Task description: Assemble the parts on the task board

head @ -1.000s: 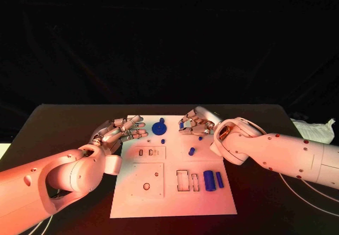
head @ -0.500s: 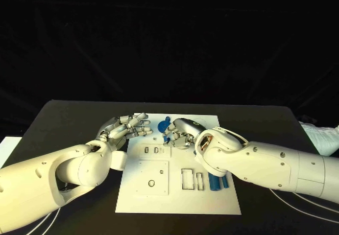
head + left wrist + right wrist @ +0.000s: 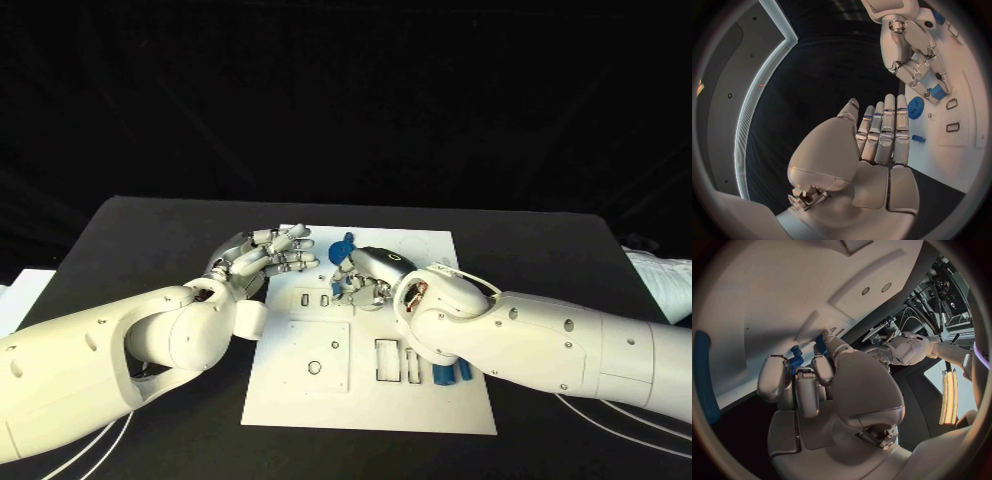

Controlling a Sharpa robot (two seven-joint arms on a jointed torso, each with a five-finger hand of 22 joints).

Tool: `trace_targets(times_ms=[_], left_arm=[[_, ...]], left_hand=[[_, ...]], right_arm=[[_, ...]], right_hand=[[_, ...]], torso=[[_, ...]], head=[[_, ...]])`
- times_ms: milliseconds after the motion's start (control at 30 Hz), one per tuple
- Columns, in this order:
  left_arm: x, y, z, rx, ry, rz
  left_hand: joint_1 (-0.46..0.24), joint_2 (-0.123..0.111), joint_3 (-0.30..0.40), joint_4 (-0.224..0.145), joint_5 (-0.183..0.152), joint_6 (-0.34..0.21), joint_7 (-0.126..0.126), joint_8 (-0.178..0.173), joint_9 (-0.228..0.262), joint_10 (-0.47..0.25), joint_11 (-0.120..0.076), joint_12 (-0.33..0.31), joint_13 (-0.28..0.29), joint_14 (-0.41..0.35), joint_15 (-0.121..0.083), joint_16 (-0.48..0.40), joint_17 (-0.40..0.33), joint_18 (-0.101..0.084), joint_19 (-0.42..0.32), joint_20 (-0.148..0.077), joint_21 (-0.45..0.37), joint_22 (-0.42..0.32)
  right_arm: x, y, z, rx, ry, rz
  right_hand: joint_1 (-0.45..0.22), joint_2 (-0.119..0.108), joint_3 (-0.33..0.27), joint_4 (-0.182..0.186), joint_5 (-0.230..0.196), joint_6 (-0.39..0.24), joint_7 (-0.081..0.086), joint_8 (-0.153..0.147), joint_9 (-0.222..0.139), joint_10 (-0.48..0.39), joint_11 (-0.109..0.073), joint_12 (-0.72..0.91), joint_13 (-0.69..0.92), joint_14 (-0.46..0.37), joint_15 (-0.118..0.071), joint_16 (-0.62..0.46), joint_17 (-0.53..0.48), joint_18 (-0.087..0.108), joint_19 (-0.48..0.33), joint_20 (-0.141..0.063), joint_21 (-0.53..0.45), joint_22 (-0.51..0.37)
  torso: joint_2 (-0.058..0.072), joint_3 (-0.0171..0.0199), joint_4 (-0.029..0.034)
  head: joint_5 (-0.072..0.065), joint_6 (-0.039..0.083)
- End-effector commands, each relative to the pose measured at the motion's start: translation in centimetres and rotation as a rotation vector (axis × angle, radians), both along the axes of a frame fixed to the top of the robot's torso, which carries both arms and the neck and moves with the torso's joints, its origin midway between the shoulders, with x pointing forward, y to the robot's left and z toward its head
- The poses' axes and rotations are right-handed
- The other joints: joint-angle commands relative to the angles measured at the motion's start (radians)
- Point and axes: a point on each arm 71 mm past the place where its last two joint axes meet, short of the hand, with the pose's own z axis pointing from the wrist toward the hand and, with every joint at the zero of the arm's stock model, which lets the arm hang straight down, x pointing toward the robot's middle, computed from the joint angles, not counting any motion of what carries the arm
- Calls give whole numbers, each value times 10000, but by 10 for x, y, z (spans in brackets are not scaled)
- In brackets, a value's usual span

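From the head camera, a white task board [image 3: 368, 395] lies on a black table [image 3: 144, 235]; the left hand [image 3: 267, 255] hovers empty, fingers apart, at its far left corner. Left wrist camera: straight, spread fingers [image 3: 882, 132]. Right wrist camera: the right hand [image 3: 817, 385] pinches a small blue part [image 3: 796, 357] over the board

My white board [image 3: 368, 400] lies flat at centre. A blue disc [image 3: 343, 248] sits at its twelve o'clock; two blue cylinders [image 3: 450, 373] lie at four o'clock, beside rectangular slots [image 3: 388, 360].
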Motion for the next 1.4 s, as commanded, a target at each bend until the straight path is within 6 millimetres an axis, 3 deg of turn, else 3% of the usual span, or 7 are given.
trace_targets(times_ms=[33, 400, 700, 800, 1400], left_arm=[[0, -2, 1, -138, -72, -143], [0, -2, 1, -128, -47, -147], [-1, -2, 1, -128, -31, -164], [-1, -2, 1, -131, -28, -173], [0, -2, 0, -113, 13, -175]], left_hand=[[116, 23, 32, -57, 26, -48, 37, 17, -11, -18, 0, -6, -12, 89, 3, -36, 14, 26, 54, -17, -60, -12], [125, 26, 46, -68, 27, -45, 33, 20, -10, -13, -3, -5, -15, 95, 1, -48, 16, 27, 58, -18, -63, -15], [125, 26, 46, -68, 27, -45, 33, 20, -10, -13, -3, -5, -15, 95, 1, -48, 16, 27, 58, -18, -63, -15], [125, 26, 46, -68, 27, -45, 33, 20, -10, -13, -3, -5, -15, 95, 1, -48, 16, 27, 58, -18, -63, -15], [121, 25, 50, -69, 24, -45, 35, 21, -10, -11, -2, -6, -17, 99, 1, -56, 19, 27, 60, -18, -66, -17]], right_arm=[[-3, 1, -7, -582, 11, 198], [-6, 3, -11, -735, 210, 318], [-8, 2, -15, -1114, 490, 360], [-9, 2, -15, -1183, 502, 372], [-11, 1, -15, -1289, 241, 328]], right_hand=[[-122, -58, 30, 18, 37, 196, -152, 281, 149, 18, -34, -43, 28, 831, -56, -44, 1668, -25, -50, -2, -48, -19], [-207, -148, 16, 27, 89, 192, -148, 296, 151, 6, -32, -56, 22, 829, -54, -52, 1659, -21, -60, -1, -67, -46], [-380, -381, -50, 45, 168, 77, -101, 268, 126, -195, 5, -302, -185, 801, -29, -126, 1544, 23, -184, 14, -209, -300], [-489, -512, -124, 74, 375, 24, -73, 252, 111, -226, 31, -333, -206, 802, -7, -128, 1547, 23, -187, 31, -226, -313], [-668, -776, -294, 132, 546, -202, 24, 158, 50, -551, 111, -743, -570, 785, 57, -182, 1472, 60, -286, 83, -359, -530]], torso=[[0, 6, 0], [-12, 2, 10], [-9, -2, -4], [-9, 3, 1], [-4, 8, 0]], head=[[5, -24], [18, -71], [19, -88], [10, -87], [12, -80]])
